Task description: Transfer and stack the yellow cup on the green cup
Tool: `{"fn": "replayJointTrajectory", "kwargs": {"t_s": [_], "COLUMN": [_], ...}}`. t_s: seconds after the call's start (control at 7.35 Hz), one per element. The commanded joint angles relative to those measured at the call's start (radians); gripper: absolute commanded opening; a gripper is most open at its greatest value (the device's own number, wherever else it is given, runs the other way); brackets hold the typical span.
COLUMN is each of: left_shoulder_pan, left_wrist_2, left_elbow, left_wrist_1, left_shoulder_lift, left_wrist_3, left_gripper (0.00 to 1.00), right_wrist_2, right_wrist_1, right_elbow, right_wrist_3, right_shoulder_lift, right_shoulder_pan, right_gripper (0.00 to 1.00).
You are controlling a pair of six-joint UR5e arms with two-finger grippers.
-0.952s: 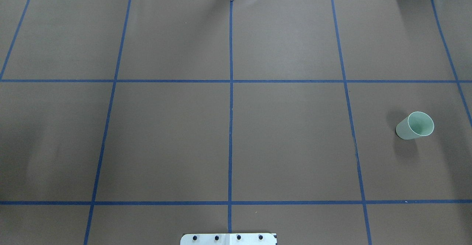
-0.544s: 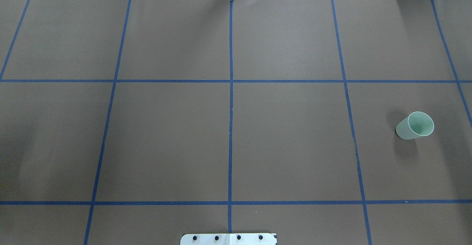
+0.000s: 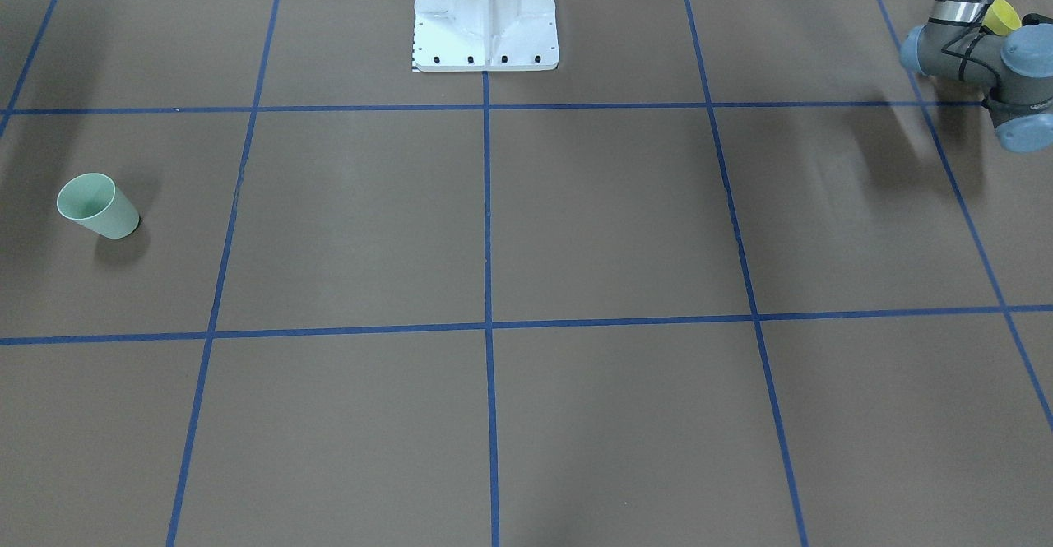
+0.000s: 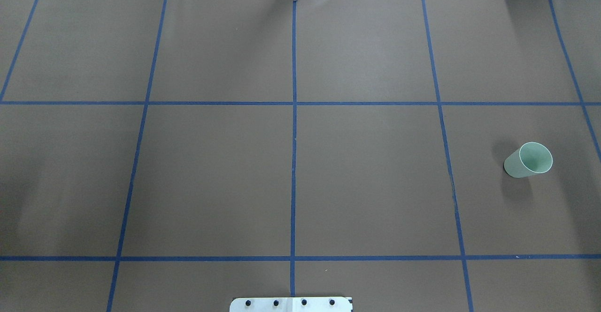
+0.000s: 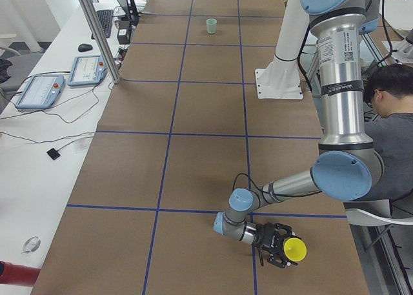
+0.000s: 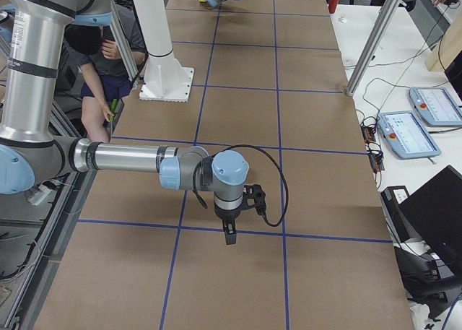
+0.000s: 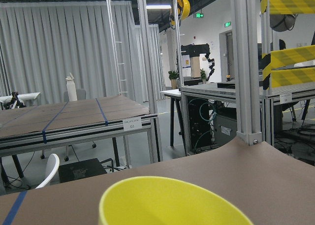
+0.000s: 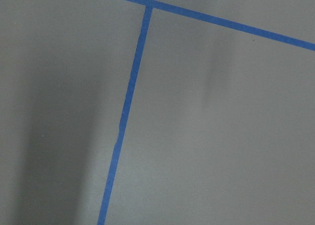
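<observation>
The yellow cup [image 5: 295, 248] stands at the near end of the table, between the jaws of my left gripper [image 5: 281, 246], which lies low and level. I cannot tell whether the jaws are shut on it. Its rim fills the bottom of the left wrist view [image 7: 172, 203], and a bit of it shows behind the left arm [image 3: 1002, 14]. The green cup [image 4: 528, 160] stands upright and alone at the far right end, also seen in the front view [image 3: 97, 206] and far off in the left view [image 5: 211, 26]. My right gripper [image 6: 229, 235] points down above bare table; its state is unclear.
The white robot base [image 3: 485, 12] stands at the table's middle rear edge. Blue tape lines [image 4: 294, 115] divide the brown table cover into squares. A seated person [image 5: 393, 127] is beside the left arm. Tablets [image 5: 39, 91] lie on the side table.
</observation>
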State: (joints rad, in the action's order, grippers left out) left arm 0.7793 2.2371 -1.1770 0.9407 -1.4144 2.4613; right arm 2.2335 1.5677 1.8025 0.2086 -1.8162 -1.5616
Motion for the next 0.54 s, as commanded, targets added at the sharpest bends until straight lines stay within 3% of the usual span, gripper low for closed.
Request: {"fn": "replayJointTrajectory", "kwargs": {"t_s": [0.0,0.14,0.41], "left_shoulder_pan": [-0.018,-0.018,-0.018], "left_wrist_2": [-0.007,-0.036,-0.062], "left_elbow": [-0.001,-0.004,-0.054], "left_wrist_1": [0.013,0.007,-0.012], "left_shoulder_lift": [0.000,0.000,0.038], "left_wrist_3": [-0.004,-0.005,-0.051], "left_gripper": [0.16,0.03,0.00], "right_wrist_2": [0.000,0.000,0.000], "right_wrist_1": [0.000,0.000,0.002], "right_elbow": [0.000,0.000,0.000], "right_wrist_3": [0.000,0.000,0.000], "right_shoulder_lift": [0.000,0.000,0.000], "right_shoulder_pan": [0.000,0.000,0.000], "right_gripper": [1.00,1.00,1.00]}}
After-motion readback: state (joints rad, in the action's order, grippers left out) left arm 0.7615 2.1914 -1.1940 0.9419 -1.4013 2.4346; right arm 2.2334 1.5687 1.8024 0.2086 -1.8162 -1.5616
